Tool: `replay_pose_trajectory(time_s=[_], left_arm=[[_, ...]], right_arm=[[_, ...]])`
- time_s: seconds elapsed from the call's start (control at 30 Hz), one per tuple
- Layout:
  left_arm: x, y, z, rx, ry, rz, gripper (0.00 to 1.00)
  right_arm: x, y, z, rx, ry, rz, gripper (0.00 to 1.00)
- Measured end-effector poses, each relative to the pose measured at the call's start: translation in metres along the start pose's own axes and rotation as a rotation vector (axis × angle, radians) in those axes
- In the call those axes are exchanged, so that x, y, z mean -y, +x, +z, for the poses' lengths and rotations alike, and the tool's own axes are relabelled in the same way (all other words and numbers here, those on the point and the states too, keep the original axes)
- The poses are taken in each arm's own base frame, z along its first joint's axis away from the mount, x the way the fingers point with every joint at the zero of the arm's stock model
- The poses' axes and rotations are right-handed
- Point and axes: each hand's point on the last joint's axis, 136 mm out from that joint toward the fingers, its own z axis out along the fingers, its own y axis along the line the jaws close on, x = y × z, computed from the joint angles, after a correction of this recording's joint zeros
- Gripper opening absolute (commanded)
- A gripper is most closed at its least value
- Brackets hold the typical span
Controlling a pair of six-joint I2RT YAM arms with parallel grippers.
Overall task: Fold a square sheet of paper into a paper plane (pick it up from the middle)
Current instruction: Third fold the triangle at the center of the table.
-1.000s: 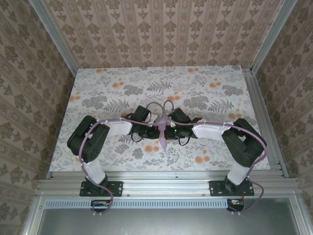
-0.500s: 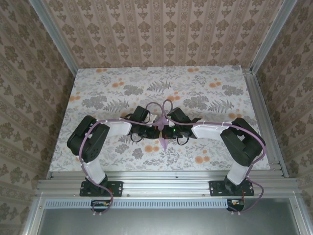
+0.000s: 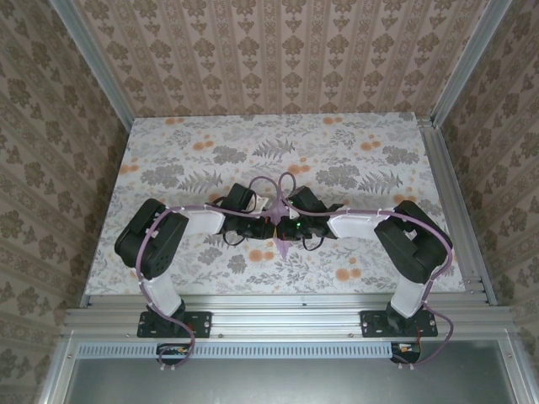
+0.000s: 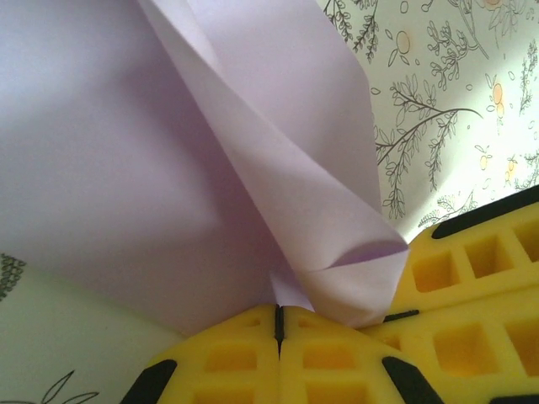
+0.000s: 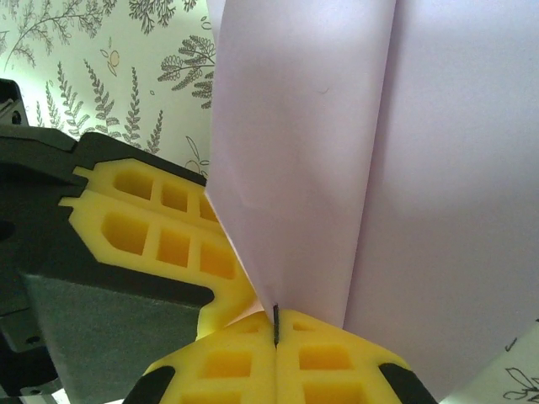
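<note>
The left pincer (image 4: 279,324) and right pincer (image 5: 275,324), side by side above the floral tabletop (image 3: 362,151), each pinch the folded lavender paper (image 4: 126,151), probably to press its centre crease.

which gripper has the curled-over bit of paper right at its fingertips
The left gripper: the lavender paper rolls into a curled lip beside its shut jaws. At the right gripper the paper rises flat with a straight crease.
</note>
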Motion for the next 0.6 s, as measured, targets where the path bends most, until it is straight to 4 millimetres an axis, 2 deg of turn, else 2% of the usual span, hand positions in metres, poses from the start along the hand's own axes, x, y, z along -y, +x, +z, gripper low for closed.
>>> replay_pose_trajectory(time_s=[0.6], left_arm=[[-0.0003,0.0029,-0.0055,0.01,0.003,-0.016,0.0]], right_arm=[[0.0028,0.0011,0.0087,-0.002,-0.008,0.034,0.0]])
